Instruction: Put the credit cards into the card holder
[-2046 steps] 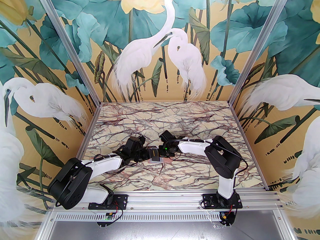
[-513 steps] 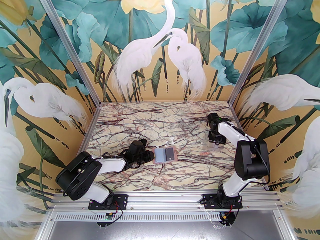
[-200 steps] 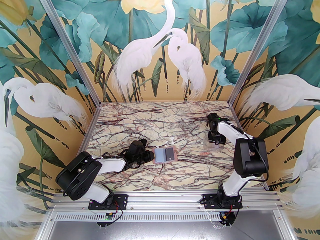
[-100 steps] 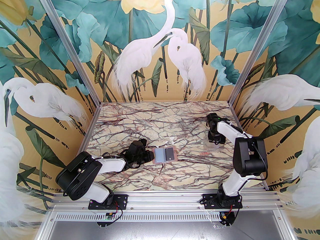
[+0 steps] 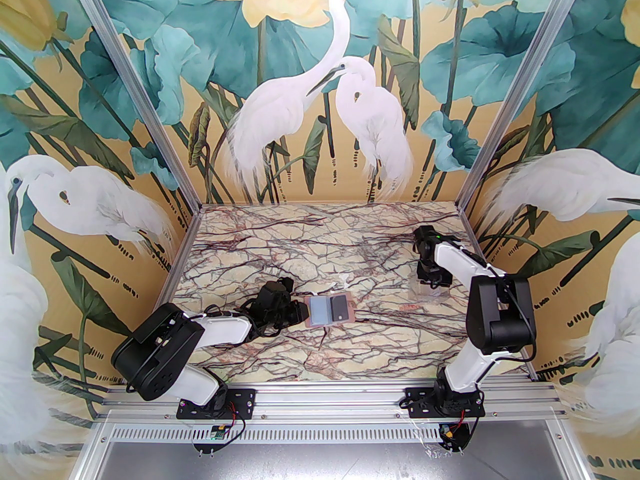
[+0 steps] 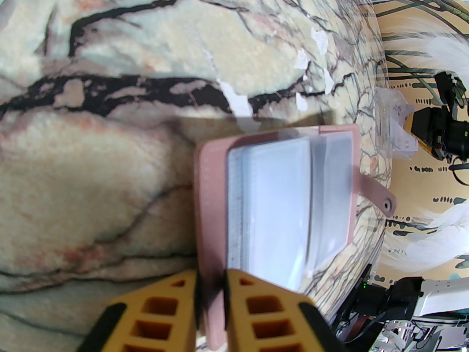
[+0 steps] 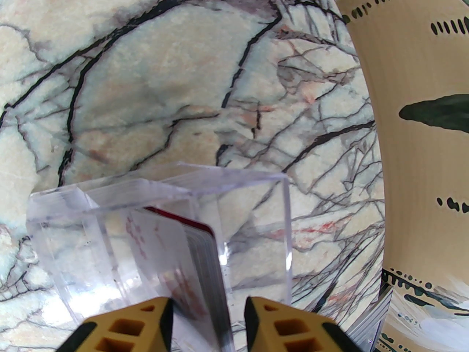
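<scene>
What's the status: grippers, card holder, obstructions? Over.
Left gripper clamped on edge of open card holder. Right gripper open, astride cards in clear box. Box walls hem them.

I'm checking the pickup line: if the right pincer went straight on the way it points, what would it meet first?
Most likely the stack of cards standing in the clear box; the right pincer straddles its top edge, jaws apart. How near is unclear.
</scene>
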